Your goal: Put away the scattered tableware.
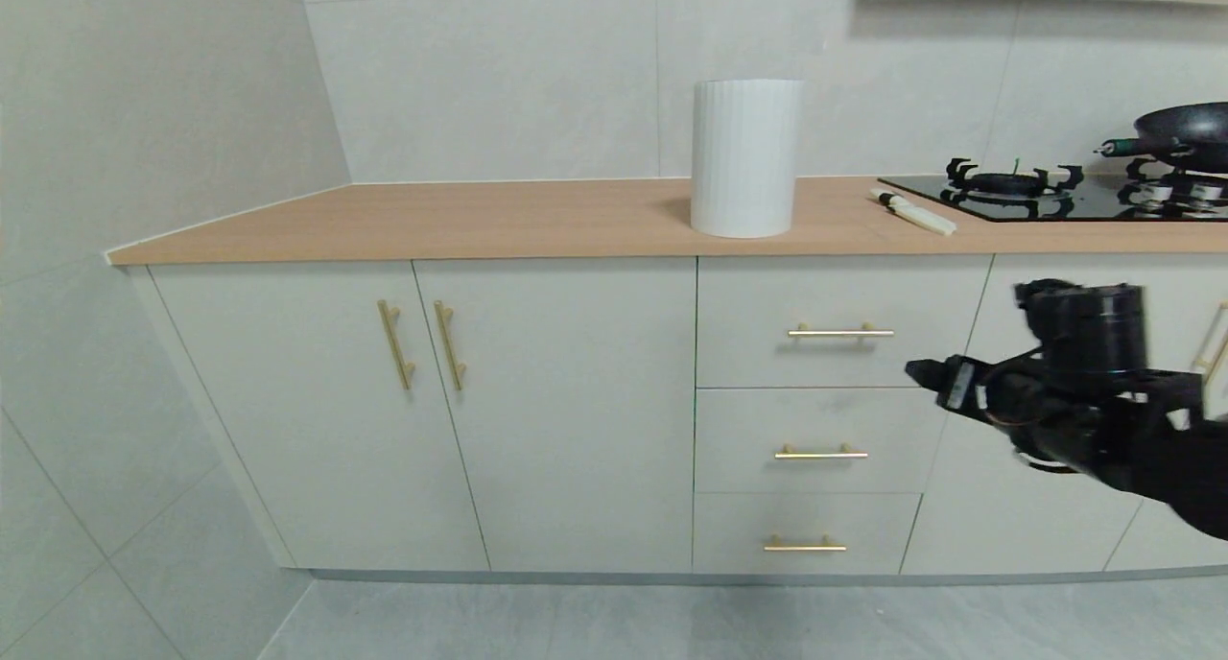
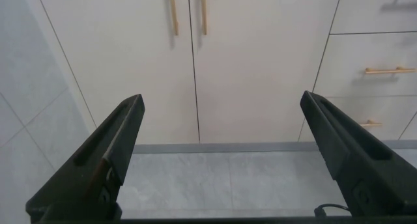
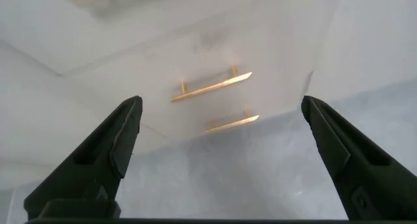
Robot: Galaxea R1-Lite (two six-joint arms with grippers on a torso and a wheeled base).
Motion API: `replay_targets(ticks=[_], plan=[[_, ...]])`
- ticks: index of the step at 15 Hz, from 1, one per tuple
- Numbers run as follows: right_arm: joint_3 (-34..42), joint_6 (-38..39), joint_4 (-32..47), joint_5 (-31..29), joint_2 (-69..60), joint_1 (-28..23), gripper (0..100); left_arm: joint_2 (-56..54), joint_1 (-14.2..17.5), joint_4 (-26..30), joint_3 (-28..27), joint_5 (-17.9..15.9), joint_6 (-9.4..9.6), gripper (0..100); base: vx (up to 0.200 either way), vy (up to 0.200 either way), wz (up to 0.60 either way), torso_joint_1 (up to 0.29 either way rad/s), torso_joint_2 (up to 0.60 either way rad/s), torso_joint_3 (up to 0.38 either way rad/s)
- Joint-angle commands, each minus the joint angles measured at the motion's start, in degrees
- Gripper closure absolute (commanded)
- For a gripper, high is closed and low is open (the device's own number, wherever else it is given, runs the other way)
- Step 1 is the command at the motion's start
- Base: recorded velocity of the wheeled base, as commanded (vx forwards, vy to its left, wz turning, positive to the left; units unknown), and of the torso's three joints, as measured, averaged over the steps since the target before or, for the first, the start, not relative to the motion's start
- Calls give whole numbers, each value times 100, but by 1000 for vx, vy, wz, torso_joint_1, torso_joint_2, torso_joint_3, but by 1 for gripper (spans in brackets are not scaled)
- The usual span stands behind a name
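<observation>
Though raised in front of the drawers (image 1: 825,411), holds nothing in the right gripper (image 1: 935,382): fingers (image 3: 117,146) spread wide, with two brass drawer handles (image 3: 212,87) seen between them, farther off. Holds nothing in the left gripper (image 2: 218,159) either, its fingers likewise far apart, pointed low at the floor (image 2: 215,178) and the foot of the double cabinet doors (image 2: 195,68). Finds the tableware above and beyond the right gripper: a pale utensil (image 1: 913,211) with a dark tip, lying flat on the wooden counter (image 1: 480,221), just beside the stove (image 1: 1055,200). Shows a white ribbed holder (image 1: 746,156) upright on the same counter, above and to the left of the right gripper, near the utensil but apart from it. Shows a dark pan (image 1: 1185,134) on a burner, up and to the right of that gripper.
</observation>
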Motion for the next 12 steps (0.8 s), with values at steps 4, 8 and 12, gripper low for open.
replay_targets(ticks=[4,8,12], plan=[[1994,-1952,1842,-834,-6011,-445,0,2,4,-1,1,-1,-1,0,0,0,0,0,0,0],[1959,-2725,3451,-843,-8138,-1253,0,2,4,-1,1,-1,-1,0,0,0,0,0,0,0],[2002,-3191,3899,-676,-9430,-1561,0,2,4,-1,1,-1,-1,0,0,0,0,0,0,0]])
